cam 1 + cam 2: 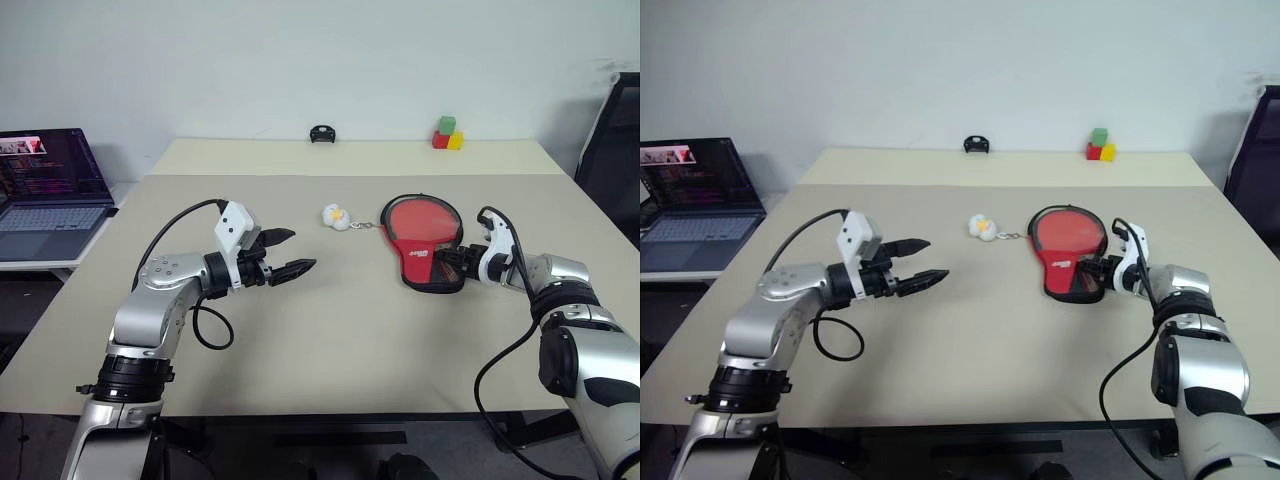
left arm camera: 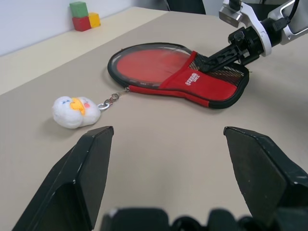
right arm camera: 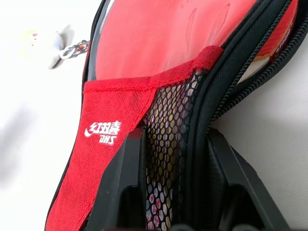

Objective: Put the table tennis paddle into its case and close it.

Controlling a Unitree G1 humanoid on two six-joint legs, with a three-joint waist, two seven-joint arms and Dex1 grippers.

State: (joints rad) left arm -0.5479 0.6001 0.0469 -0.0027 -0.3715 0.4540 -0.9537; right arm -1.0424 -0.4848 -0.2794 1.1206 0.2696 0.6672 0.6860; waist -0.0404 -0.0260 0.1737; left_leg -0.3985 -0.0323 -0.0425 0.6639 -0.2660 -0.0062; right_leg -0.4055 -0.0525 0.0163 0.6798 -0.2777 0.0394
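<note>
1 red case (image 1: 424, 243) flat on the table (image 1: 350, 340), right gripper (image 1: 452, 263) part open around its mesh edge, left gripper (image 1: 288, 253) spread apart, 1 plush keychain (image 1: 336, 217), 3 blocks (image 1: 447, 133).

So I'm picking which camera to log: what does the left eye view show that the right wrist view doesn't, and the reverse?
Left eye view alone: the left gripper open above the table, the laptop, the coloured blocks, a small black object.

Right wrist view alone: the right gripper part open around the case's mesh pocket and zipper edge, with a sliver of the paddle inside.

Both: the red case, its keyring and the plush charm.
</note>
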